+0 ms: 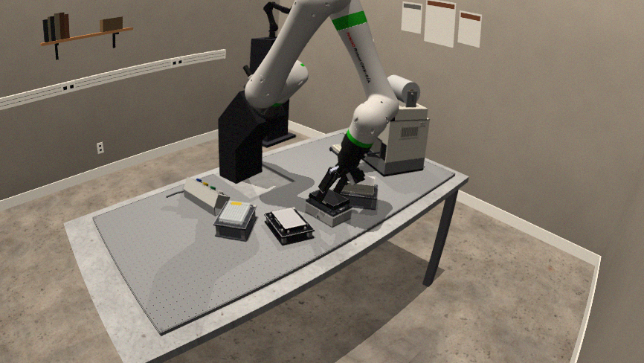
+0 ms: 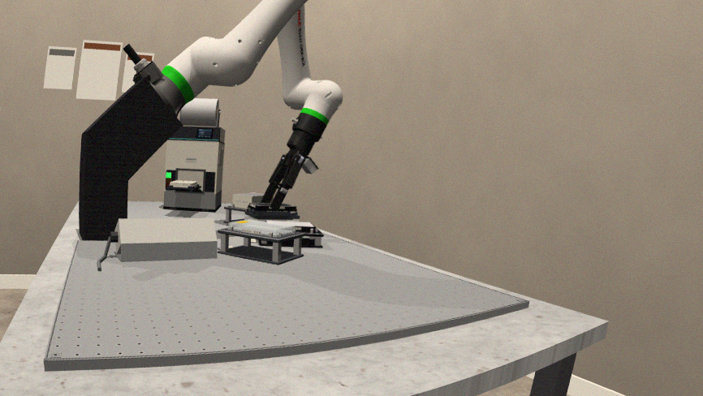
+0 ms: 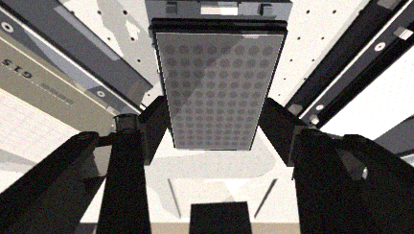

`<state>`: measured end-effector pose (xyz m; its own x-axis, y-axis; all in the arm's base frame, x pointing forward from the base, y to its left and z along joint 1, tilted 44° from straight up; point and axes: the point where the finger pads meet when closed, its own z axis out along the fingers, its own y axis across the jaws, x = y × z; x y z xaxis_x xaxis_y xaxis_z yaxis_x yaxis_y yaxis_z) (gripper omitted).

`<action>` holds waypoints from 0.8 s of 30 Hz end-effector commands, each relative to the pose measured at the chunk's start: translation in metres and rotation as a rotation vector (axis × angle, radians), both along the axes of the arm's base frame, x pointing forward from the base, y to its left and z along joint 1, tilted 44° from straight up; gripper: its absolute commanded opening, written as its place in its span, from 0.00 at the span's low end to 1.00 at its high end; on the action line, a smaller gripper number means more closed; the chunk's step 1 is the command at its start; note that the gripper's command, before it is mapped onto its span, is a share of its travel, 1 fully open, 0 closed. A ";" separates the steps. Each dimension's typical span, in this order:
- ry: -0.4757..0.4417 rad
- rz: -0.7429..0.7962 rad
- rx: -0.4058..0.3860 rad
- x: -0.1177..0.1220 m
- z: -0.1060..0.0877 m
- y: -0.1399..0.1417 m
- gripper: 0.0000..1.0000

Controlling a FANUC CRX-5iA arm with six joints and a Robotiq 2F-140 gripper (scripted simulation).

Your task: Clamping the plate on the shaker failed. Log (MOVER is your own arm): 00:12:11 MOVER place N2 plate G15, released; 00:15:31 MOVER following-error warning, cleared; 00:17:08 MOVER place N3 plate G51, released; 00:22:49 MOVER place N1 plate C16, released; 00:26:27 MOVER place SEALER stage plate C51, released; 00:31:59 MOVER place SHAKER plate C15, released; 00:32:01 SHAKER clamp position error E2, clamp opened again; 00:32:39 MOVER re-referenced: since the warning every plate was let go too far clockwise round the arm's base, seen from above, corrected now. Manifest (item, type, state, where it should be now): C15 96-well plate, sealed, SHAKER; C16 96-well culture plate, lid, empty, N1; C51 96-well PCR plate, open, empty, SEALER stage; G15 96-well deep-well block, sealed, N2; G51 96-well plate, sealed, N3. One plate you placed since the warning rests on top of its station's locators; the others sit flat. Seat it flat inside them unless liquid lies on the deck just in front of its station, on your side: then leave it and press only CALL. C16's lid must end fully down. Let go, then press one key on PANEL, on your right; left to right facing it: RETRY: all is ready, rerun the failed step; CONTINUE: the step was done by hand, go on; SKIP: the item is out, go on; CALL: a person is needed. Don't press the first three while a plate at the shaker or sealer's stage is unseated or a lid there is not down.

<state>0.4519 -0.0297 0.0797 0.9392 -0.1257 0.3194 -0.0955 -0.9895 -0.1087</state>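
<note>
My gripper (image 1: 332,194) is tilted down over the shaker (image 1: 328,214), a light grey box with a black top. It is shut on a dark sealed 96-well plate (image 3: 218,91), one finger on each long side near the plate's near end (image 3: 213,122). The plate lies low on the shaker's top (image 2: 272,213); I cannot tell whether it sits inside the locators. The panel (image 1: 204,194) with coloured keys stands on the left part of the table, also seen as a grey box in the exterior view (image 2: 167,238).
A block labelled G15 (image 3: 29,86) (image 1: 362,193) stands right beside the shaker. A white-sealed plate on a black nest (image 1: 288,222) and a lidded plate on a raised nest (image 1: 234,216) stand further left. The sealer (image 1: 401,143) stands behind.
</note>
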 end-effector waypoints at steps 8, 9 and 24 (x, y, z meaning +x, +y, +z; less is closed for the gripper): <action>-0.001 0.000 0.000 0.001 0.000 0.000 0.10; -0.001 0.000 0.000 0.001 0.000 0.000 0.10; -0.001 0.000 0.000 0.002 -0.002 0.000 0.10</action>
<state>0.4538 -0.0296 0.0777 0.9392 -0.1257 0.3194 -0.0955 -0.9895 -0.1087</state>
